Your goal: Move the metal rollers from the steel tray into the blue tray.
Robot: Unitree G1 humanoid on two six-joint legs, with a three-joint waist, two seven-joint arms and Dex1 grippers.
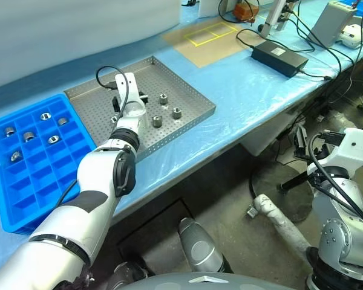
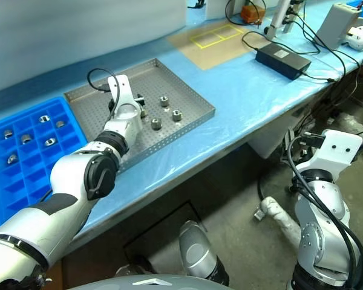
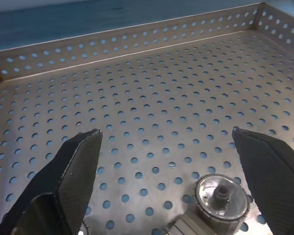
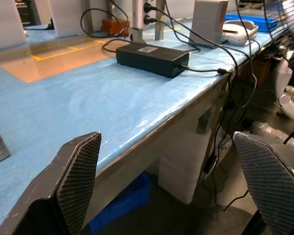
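1. Hovering my left gripper (image 3: 166, 161) wide open and empty over the steel tray (image 1: 187, 90), ready to straddle a roller.
2. Metal rollers (image 1: 164, 98) lie at three o'clock of it; others sit in the blue tray (image 1: 24, 199).
3. My right gripper (image 4: 176, 181) gapes empty off-table.

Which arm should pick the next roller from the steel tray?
Left. The left gripper is open over the steel tray, with a roller just below its fingers. The right gripper, also open, is off the table edge, facing the power brick.

Blue-covered workbench (image 1: 254, 90) over grey concrete floor (image 1: 230, 199)
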